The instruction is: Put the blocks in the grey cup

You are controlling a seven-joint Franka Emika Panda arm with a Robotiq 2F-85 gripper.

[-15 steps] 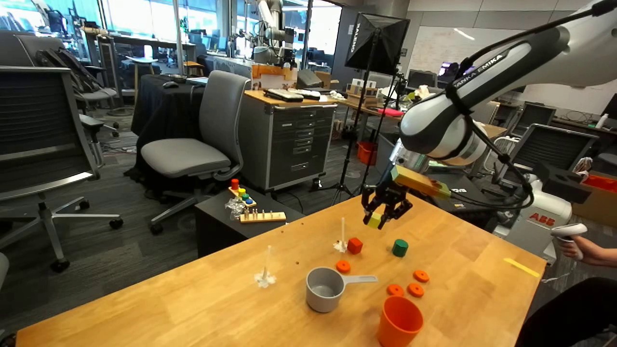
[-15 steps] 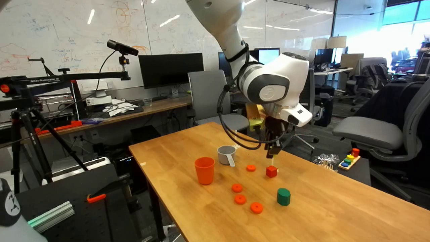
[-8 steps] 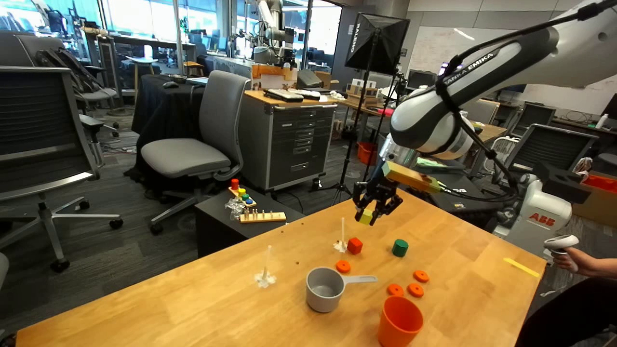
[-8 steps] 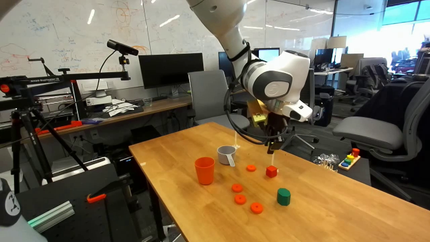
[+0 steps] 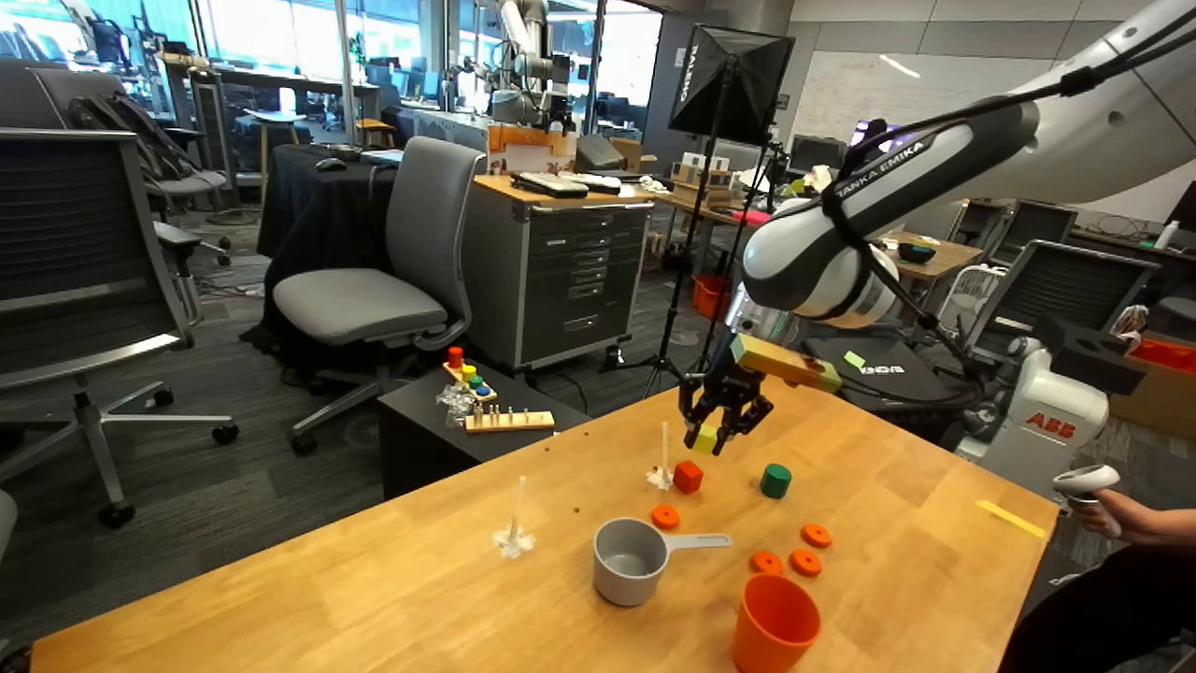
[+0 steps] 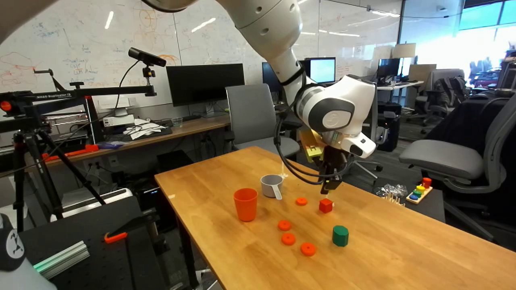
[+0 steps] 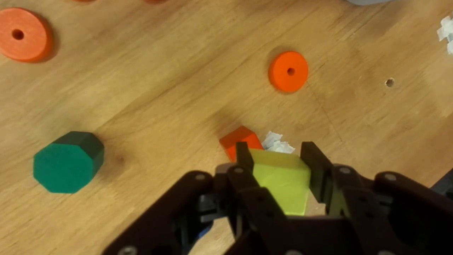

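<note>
My gripper [image 5: 704, 439] is shut on the yellow block [image 7: 281, 180] and holds it above the table. It hangs close to the red cube [image 5: 688, 477], which a finger and the yellow block partly cover in the wrist view [image 7: 240, 138]. The green block [image 5: 775, 481] stands on the table and also shows in the wrist view [image 7: 65, 166]. Several orange discs lie about, one [image 5: 665, 517] beside the grey cup [image 5: 624, 587]. The grey cup stands upright, its inside shows no block, and it also shows in an exterior view [image 6: 267, 188]. Only its edge shows in the wrist view.
The orange cup [image 5: 775, 622] stands near the grey cup. Two thin upright sticks rise from white bits on the table, one [image 5: 664, 447] beside the red cube, one [image 5: 519, 509] left of the grey cup. A side stand [image 5: 430, 467] holds toy boards.
My gripper, with the yellow block held throughout, has moved toward the red cube, rising slightly and then lowering. The cups and the objects on the table have not moved.
</note>
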